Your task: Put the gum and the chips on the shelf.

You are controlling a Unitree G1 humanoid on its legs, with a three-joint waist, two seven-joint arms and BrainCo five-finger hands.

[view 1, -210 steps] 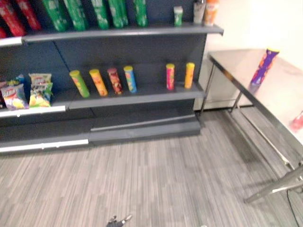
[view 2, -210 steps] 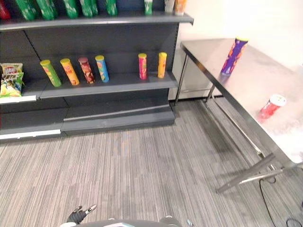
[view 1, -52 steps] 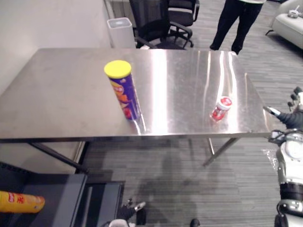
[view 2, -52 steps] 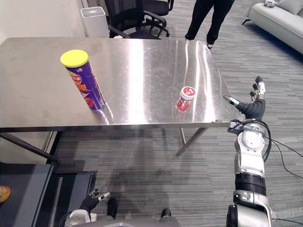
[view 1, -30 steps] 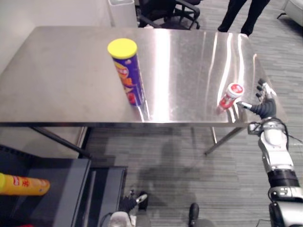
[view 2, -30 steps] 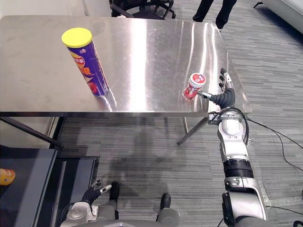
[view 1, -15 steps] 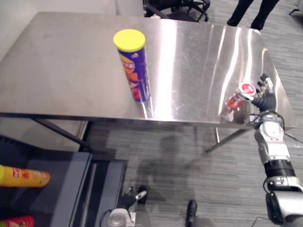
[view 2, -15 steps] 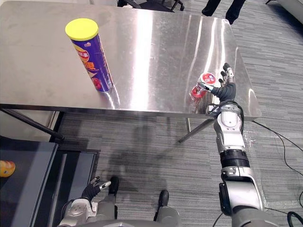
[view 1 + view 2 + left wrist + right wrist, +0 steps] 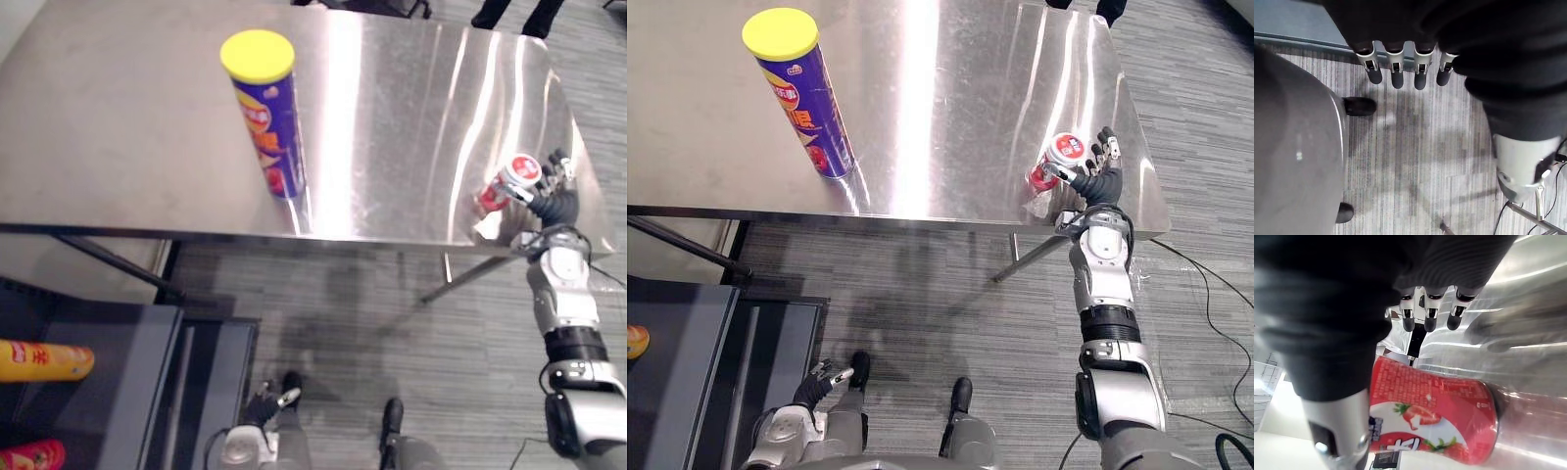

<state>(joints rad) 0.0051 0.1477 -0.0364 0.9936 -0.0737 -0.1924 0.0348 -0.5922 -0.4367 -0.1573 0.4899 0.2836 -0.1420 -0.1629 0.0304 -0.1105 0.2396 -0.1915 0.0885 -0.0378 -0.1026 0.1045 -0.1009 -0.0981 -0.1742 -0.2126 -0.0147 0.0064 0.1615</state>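
Observation:
The gum jar (image 9: 1054, 164), red with a white lid, stands near the front right corner of the steel table (image 9: 118, 127). My right hand (image 9: 1103, 184) is just to the right of it, fingers straight and the thumb (image 9: 1337, 431) alongside the jar (image 9: 1435, 416), which sits between thumb and fingers. A tall purple chips can (image 9: 269, 122) with a yellow lid stands upright at mid table, well left of the jar. Low by the floor hangs my left hand (image 9: 820, 380), its fingers (image 9: 1396, 73) straight and holding nothing.
The dark shelf (image 9: 118, 392) is at lower left, below the table's edge, with a yellow can (image 9: 44, 360) and a red one (image 9: 29, 457) standing on it. A person's shoes (image 9: 509, 15) show beyond the table's far side.
The view has swung from the shelf to the table and tipped down. My right hand rose from beside the table's edge and closed in on the gum jar.

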